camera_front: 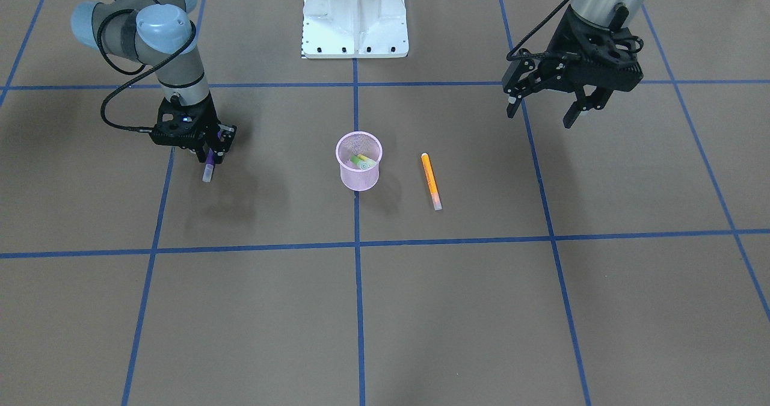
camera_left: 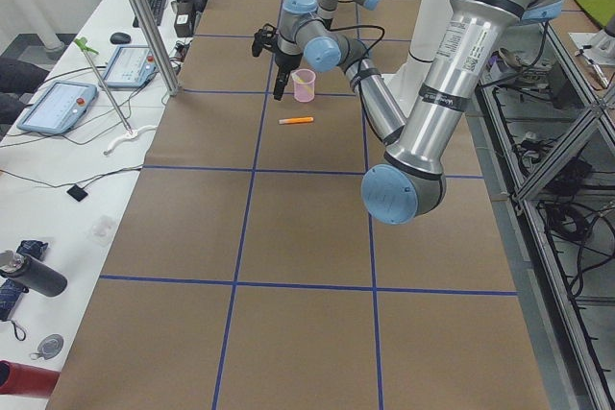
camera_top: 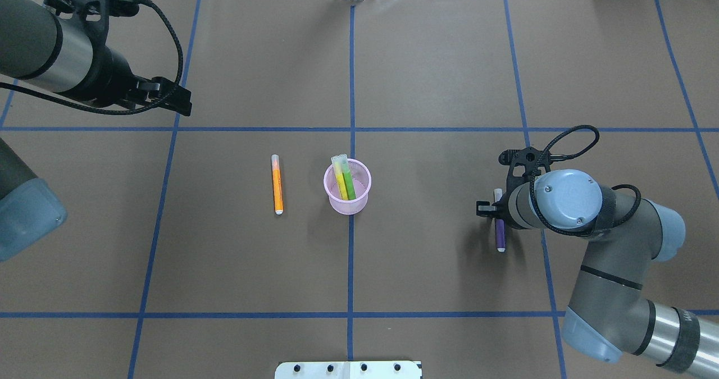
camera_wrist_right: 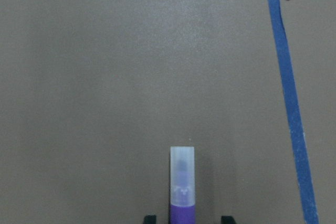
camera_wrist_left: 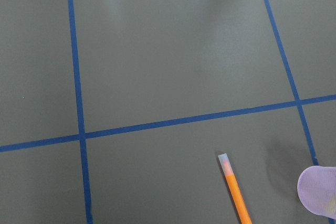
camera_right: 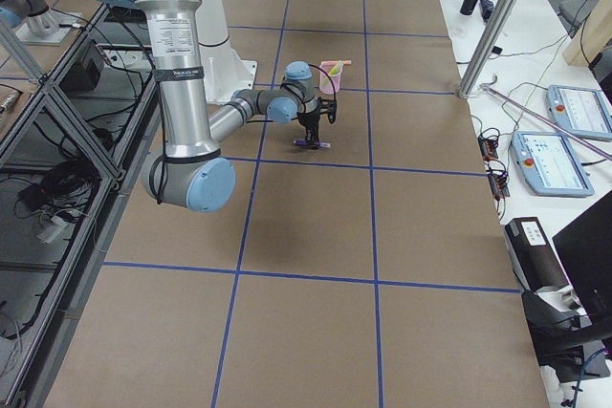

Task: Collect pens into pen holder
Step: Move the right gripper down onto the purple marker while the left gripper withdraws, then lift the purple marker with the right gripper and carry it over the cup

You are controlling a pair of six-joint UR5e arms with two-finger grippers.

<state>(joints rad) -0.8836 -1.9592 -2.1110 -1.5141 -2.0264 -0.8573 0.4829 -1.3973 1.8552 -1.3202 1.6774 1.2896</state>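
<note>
The robot's right gripper (camera_front: 210,155) is closing around a slim purple marker pen (camera_front: 208,168), still lying flat on the brown paper-covered tabletop (camera_front: 457,310), well off to the robot's right of the small pink wire-mesh pen holder (camera_front: 360,180). The pen has not yet cleared the surface. A green pen (camera_top: 349,183) and a yellow pen (camera_top: 338,172) stand in the holder. An orange pen (camera_front: 431,180) lies near it on the opposite side. The left gripper (camera_front: 540,117) hangs released and empty, well apart. The third pen's pick-up appears to be in hand; next it likely needs carrying across and tipping end-down over the rim.
</note>
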